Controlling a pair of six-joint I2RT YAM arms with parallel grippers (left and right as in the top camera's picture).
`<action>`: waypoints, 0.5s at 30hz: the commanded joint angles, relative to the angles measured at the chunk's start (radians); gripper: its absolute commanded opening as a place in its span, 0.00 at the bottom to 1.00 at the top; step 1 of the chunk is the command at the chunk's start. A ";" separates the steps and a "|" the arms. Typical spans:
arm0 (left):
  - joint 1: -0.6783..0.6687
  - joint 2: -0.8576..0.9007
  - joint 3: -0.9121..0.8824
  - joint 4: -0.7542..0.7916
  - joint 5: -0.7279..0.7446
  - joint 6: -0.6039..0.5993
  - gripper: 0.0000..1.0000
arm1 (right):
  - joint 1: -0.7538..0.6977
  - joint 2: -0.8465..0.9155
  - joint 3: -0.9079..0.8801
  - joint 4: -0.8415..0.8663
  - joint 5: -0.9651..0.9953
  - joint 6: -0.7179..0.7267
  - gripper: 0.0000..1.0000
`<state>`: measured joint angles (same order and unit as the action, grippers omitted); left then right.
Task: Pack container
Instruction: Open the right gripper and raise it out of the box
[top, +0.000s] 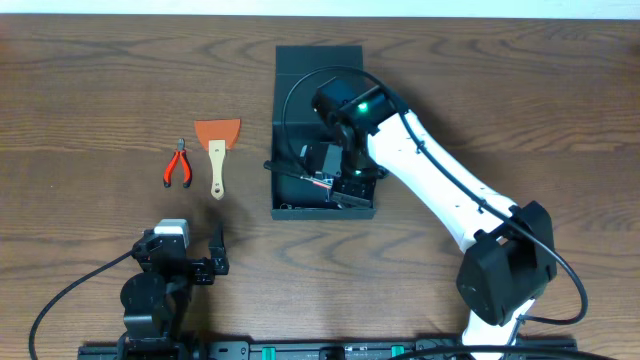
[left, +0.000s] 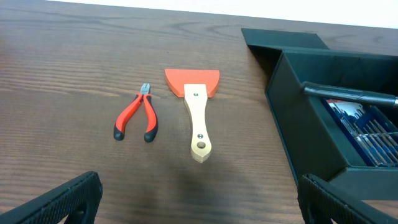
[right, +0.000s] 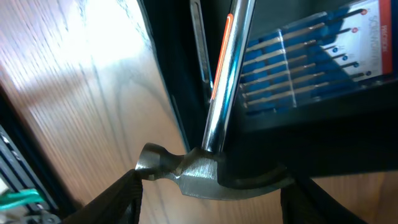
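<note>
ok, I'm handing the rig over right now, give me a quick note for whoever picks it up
Left claw: open, empty, low over the table, away from the tools.
Right claw: above the container, gripping the hammer head.
Done: screwdriver set is in the container, with the hammer held over it and its handle end at the wall rim.
Left: pliers and scraper lie on the table beside the container. The lid is open.
</note>
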<state>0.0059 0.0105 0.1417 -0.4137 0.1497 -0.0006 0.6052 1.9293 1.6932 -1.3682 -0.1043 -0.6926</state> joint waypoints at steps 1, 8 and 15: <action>0.006 -0.005 -0.020 0.000 -0.005 -0.001 0.99 | -0.050 -0.004 -0.001 0.006 -0.015 -0.072 0.29; 0.006 -0.005 -0.020 0.000 -0.005 -0.001 0.99 | -0.154 -0.004 -0.001 0.000 -0.152 -0.186 0.32; 0.006 -0.005 -0.020 0.000 -0.005 -0.001 0.98 | -0.179 -0.004 -0.001 -0.065 -0.247 -0.441 0.36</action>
<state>0.0059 0.0105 0.1417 -0.4137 0.1501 -0.0006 0.4278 1.9289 1.6932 -1.4235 -0.2718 -0.9680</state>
